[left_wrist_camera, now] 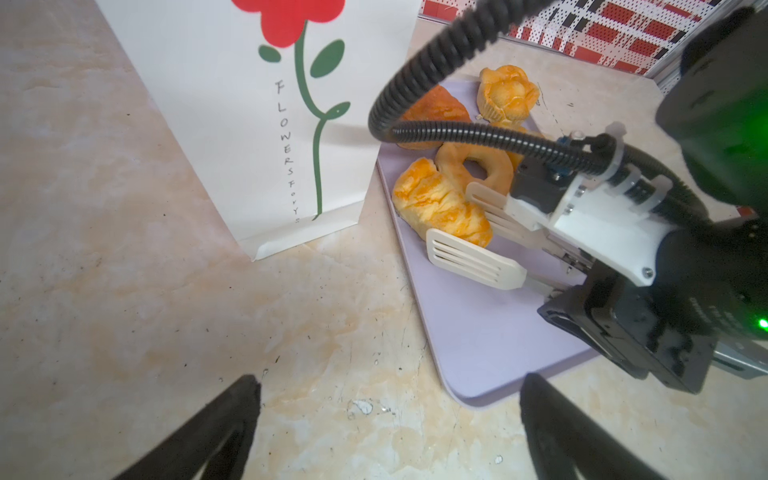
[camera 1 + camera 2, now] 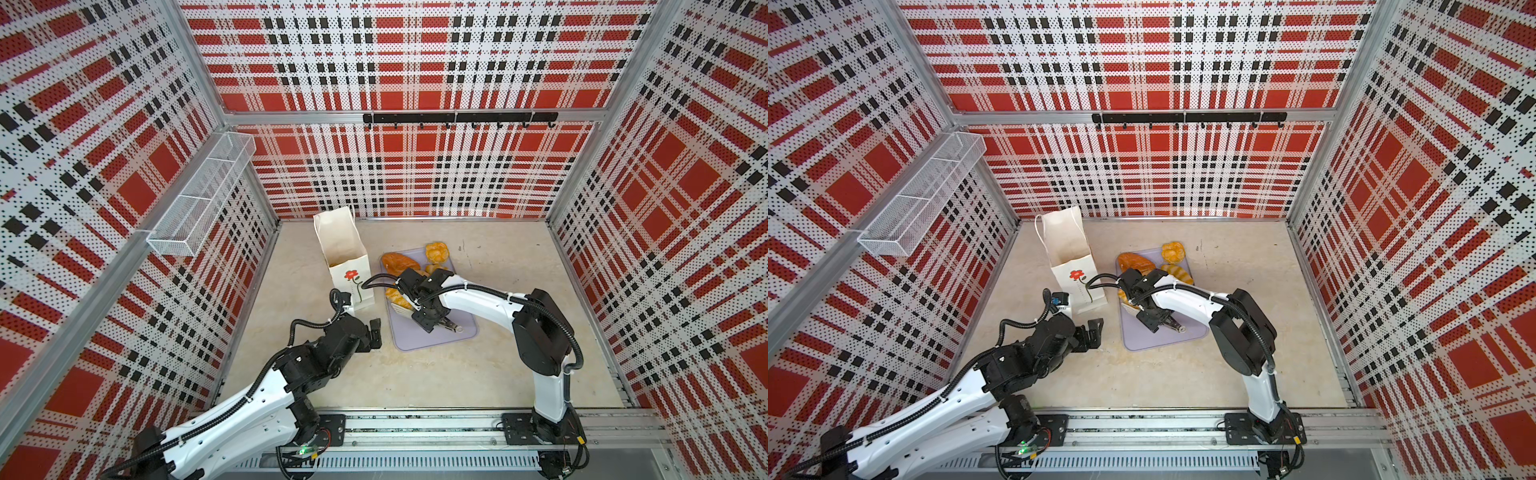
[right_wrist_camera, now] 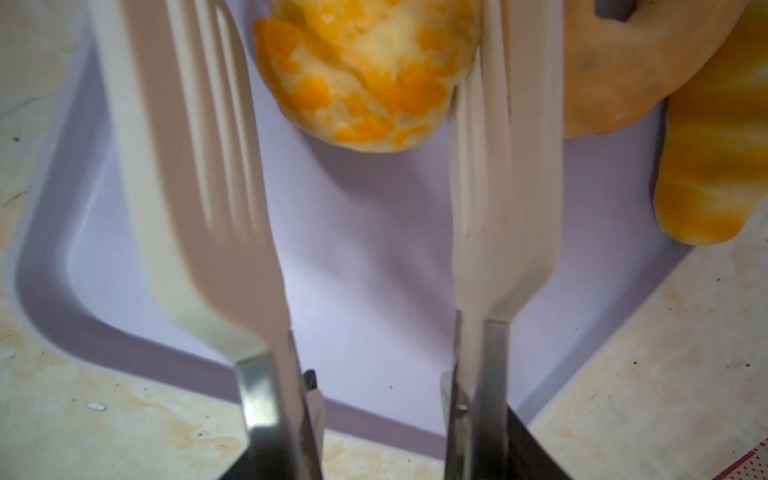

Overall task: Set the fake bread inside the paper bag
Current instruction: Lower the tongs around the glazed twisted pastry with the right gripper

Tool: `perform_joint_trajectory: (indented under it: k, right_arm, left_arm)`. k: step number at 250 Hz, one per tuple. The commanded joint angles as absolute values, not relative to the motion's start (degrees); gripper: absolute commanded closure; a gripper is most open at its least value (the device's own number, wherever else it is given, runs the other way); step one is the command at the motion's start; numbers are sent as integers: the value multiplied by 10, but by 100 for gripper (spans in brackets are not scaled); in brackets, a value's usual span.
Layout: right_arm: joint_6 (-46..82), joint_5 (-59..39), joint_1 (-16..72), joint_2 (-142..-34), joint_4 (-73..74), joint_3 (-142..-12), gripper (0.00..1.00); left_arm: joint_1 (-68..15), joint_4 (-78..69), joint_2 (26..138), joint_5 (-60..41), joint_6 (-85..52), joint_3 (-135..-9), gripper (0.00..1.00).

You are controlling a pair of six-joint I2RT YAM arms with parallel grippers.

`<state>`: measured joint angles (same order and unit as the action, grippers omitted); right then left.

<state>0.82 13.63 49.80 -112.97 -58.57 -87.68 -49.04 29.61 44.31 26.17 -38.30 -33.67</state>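
Fake bread [image 2: 399, 262] lies on the lilac tray [image 1: 478, 332], just beside the upright paper bag [image 2: 347, 257]. The right gripper [image 2: 430, 322] is clamped on the handles of white slotted tongs [image 1: 473, 262]. Their two blades straddle one end of a striped croissant [image 3: 361, 75], one touching it and the other just clear. The right arm bends over the tray, wrist angled down. The left gripper [image 1: 390, 386] hangs well above the table [image 1: 124, 291] near the bag's base, fingers spread wide.
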Motion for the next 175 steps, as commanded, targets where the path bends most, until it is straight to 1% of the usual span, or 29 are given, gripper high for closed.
perform_joint_trajectory:
  k: [1, 25, 127, 175]
  right_arm:
    - [1, 140, 502, -1140, -585, -902, 45]
    - [1, 138, 501, -1140, -587, -903, 48]
    - [9, 120, 501, -1096, -561, -860, 67]
    - [20, 115, 500, -1068, -549, -837, 70]
  left_arm:
    - [-486, 299, 442, 265, -387, -333, 1]
    - [-486, 303, 440, 265, -386, -335, 1]
    - [-490, 308, 426, 265, -391, -337, 1]
    - [-500, 315, 414, 276, -396, -340, 1]
